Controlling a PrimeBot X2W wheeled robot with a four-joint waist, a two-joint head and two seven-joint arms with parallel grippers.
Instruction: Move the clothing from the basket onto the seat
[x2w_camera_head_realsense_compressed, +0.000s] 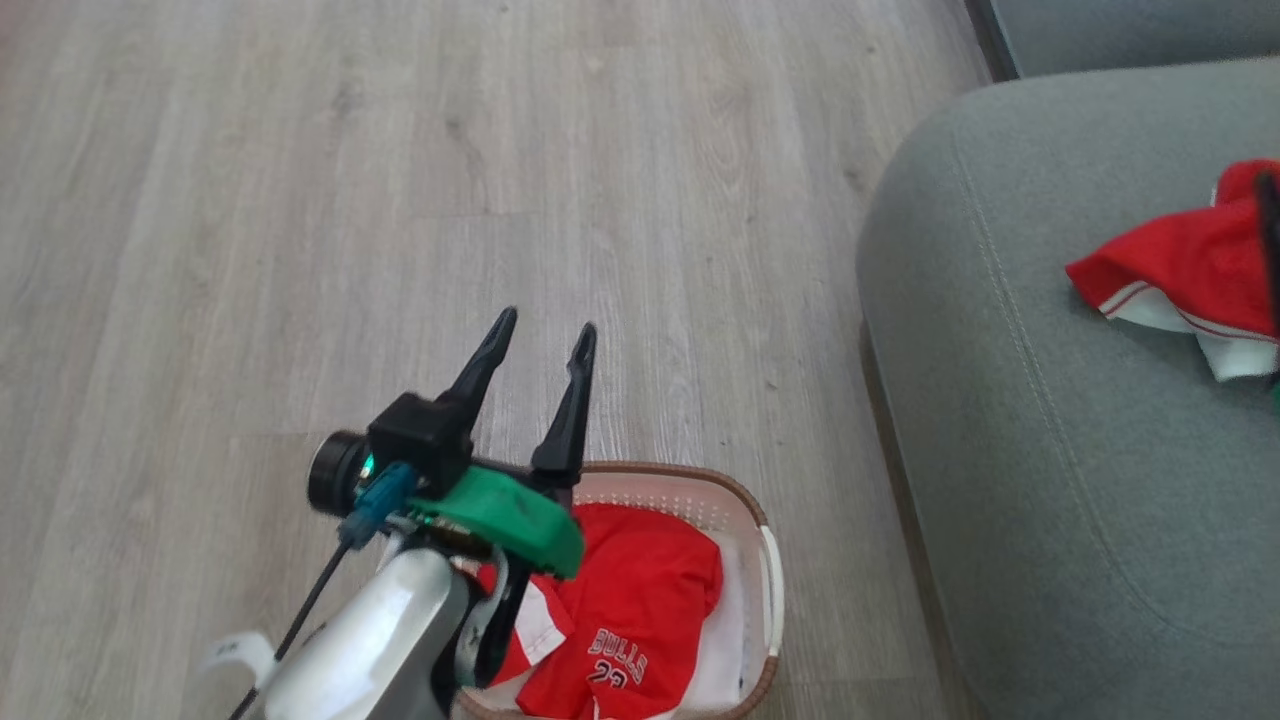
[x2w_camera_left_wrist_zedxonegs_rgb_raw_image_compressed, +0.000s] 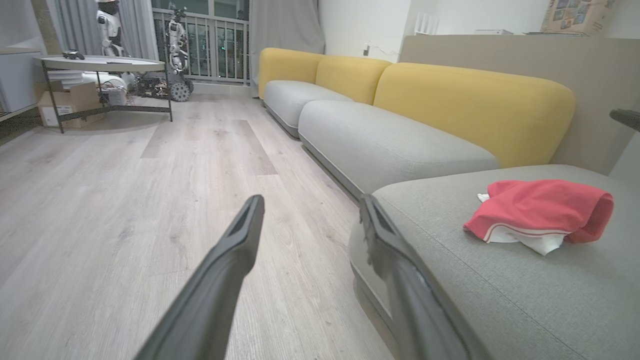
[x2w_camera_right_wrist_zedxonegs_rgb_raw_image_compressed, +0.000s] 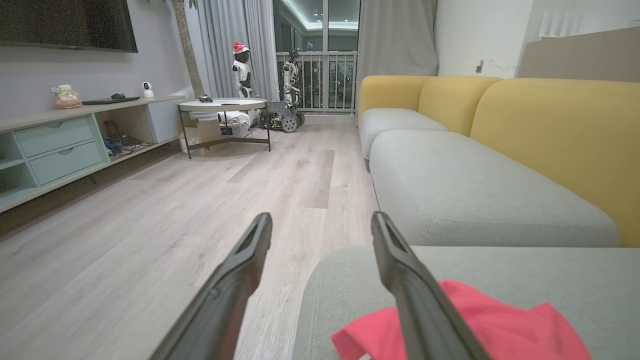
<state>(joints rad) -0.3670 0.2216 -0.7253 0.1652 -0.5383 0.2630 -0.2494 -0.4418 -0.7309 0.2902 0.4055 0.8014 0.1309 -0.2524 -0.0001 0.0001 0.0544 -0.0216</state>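
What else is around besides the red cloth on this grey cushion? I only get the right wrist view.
Observer: A red BULLS jersey lies in a laundry basket on the floor beside the seat cushion.
Operator: Is anything gripping it?
Observer: No. In the head view the left gripper shows over the basket's left side, jaws open and empty.
Operator: And my red cloth?
Observer: The left wrist view shows that red garment has a white part and striped trim along its edge.
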